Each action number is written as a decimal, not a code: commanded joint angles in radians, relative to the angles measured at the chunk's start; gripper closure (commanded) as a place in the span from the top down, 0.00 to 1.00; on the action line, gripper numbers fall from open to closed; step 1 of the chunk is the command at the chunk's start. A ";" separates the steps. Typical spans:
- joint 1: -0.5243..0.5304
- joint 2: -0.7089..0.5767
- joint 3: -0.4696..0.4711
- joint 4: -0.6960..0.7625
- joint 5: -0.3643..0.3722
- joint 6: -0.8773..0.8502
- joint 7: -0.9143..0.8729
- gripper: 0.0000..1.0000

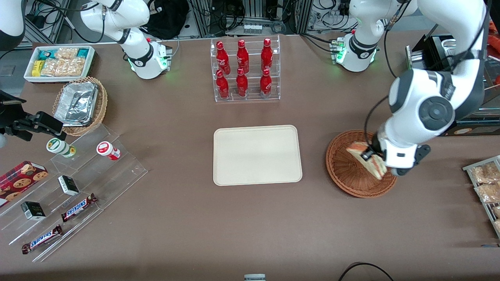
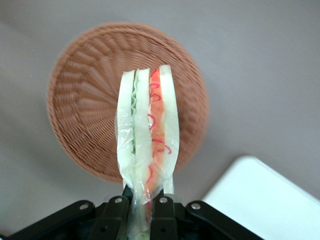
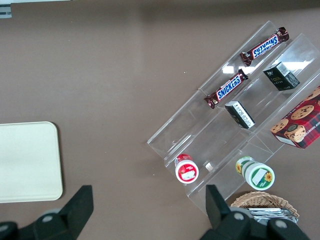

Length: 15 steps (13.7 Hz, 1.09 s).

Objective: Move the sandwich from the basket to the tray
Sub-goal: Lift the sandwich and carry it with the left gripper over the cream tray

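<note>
Brown counter [image 1: 187, 218] all around, with plenty parked on it. Taking the tray [image 1: 257, 155] as the landmark: it's bare, cream-beige, sitting about mid-counter. Toward the working arm's end from it is the round reddish-brown basket [image 1: 345, 171], woven, and nothing rests on its floor in the wrist view. The sandwich [image 2: 147, 135] is held up above that basket, clear of the weave. The hand [image 2: 142, 205] has its two black fingers [image 2: 116, 215] pinched tight on one end of the wedge, so it's closed on it with only the bread's thickness between them.

Orientation: the sandwich hangs edge-on to the wrist camera, with its long axis running straight out from the fingers over the basket. You can see the layers side by side: white bread, pale green, white, red-orange, white. From the front it looks tilted, one end nearer the tray and higher, the other lower near the basket's rim.

Farther from the front camera than the tray is a clear rack of red bottles [image 1: 244, 70]. Toward the parked arm's end there's a tan wicker basket with foil trays [image 1: 78, 104] and a white bin of snack packets [image 1: 60, 62].
</note>
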<state>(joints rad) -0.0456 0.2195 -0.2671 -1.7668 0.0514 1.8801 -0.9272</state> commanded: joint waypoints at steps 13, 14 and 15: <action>-0.485 0.343 0.002 0.184 0.113 0.169 -0.038 0.12; -0.496 0.362 0.000 0.184 0.152 0.171 -0.027 0.12; -0.508 0.385 -0.001 0.182 0.178 0.192 -0.024 0.12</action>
<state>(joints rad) -0.5253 0.5612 -0.2769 -1.6155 0.1823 2.0568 -0.9696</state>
